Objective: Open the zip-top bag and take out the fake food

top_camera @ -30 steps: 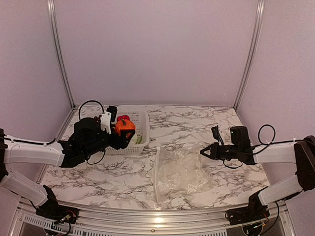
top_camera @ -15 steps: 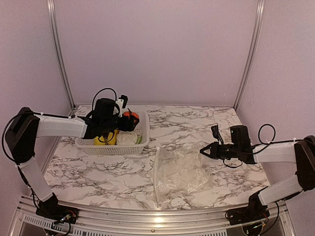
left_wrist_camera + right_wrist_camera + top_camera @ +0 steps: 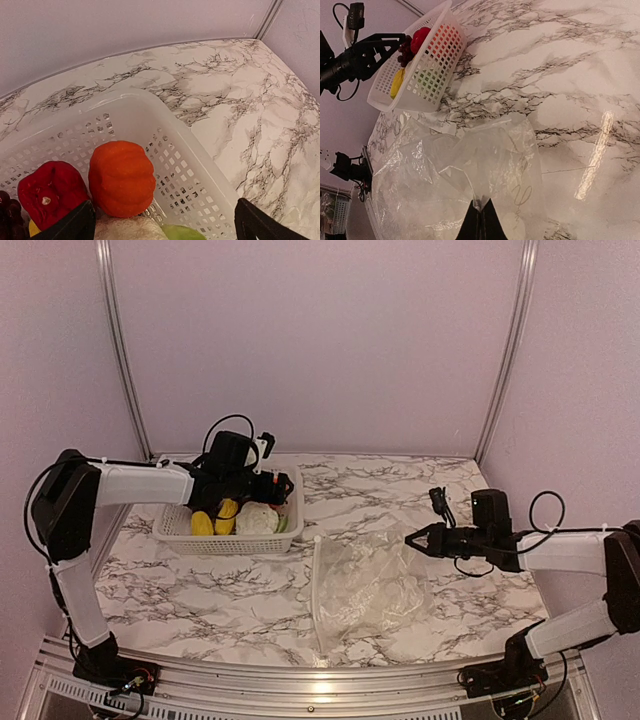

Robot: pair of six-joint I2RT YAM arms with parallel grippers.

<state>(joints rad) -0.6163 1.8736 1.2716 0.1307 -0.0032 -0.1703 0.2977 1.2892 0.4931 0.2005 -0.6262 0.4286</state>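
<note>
The clear zip-top bag [image 3: 365,585] lies crumpled on the marble table, with its zip strip [image 3: 316,590] along its left edge. It looks empty. My right gripper [image 3: 408,538] is shut on the bag's right edge, pinching a fold of plastic in the right wrist view [image 3: 480,212]. The fake food lies in the white basket [image 3: 225,540]: yellow pieces [image 3: 203,523] and white cauliflower [image 3: 258,520]. The left wrist view shows an orange piece [image 3: 121,177], a red pepper [image 3: 50,189] and grapes [image 3: 7,215]. My left gripper [image 3: 278,483] hangs open and empty over the basket's right end [image 3: 165,212].
The basket stands at the back left near the wall and also shows in the right wrist view [image 3: 420,65]. Metal frame posts [image 3: 505,350] rise at the back corners. Bare marble [image 3: 380,490] lies between basket and right arm.
My left gripper carried the orange piece from in front of the basket to over it and let it go inside. My right gripper shifted slightly left and up with the bag's edge.
</note>
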